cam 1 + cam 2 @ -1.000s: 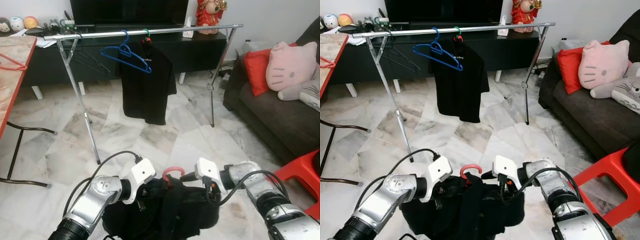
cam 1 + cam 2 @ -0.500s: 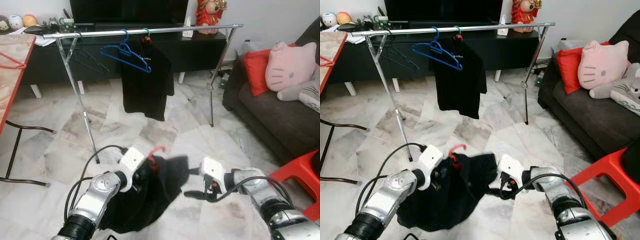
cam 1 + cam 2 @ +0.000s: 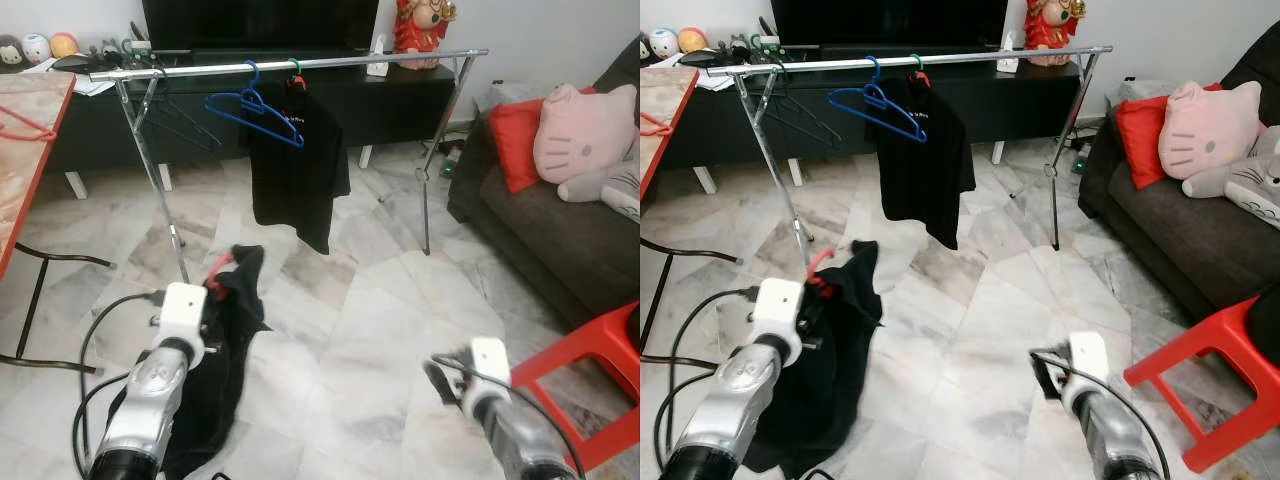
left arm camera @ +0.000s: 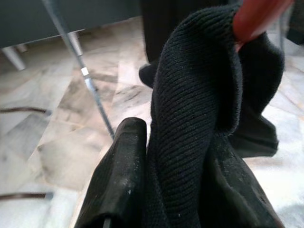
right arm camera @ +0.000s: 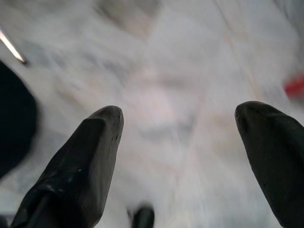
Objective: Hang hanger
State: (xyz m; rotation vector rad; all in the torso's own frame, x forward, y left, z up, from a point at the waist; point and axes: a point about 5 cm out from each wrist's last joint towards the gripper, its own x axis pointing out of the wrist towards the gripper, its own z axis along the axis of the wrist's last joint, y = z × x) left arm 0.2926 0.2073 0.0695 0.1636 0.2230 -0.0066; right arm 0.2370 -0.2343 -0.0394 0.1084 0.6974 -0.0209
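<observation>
At the far left, a table (image 3: 25, 130) with a red edge is cut off by the frame, and a red hanger (image 3: 22, 128) lies on it. The left gripper (image 4: 166, 190) is raised over the marble floor (image 3: 360, 330), in front of the left leg of the clothes rack (image 3: 290, 63). It is clenched on a black garment (image 3: 225, 340) that sits on a red hanger hook (image 3: 217, 266). The hook pokes up and slightly rightward above the gripper, while the garment's long axis runs down from there toward the floor beside the left arm. The hanger's shoulders are hidden inside the cloth, so their direction cannot be made out. In the left wrist view the knit fabric is bunched between the two black fingers (image 4: 121, 175), with a bit of red hook at the top.

On the rack's rail hang dark wire hangers (image 3: 175, 120), hard to pick out against the black cabinet, then a blue hanger (image 3: 250, 105) tilted down to the right, then a black shirt (image 3: 298, 160) on a green hook.

The right gripper (image 5: 178, 142) is low over the floor near a red stool (image 3: 590, 370), released, its fingers spread wide with nothing between them; its wrist view is blurred. A dark sofa (image 3: 550, 230) with a pink cat cushion (image 3: 585, 130) is cut off at the right edge.
</observation>
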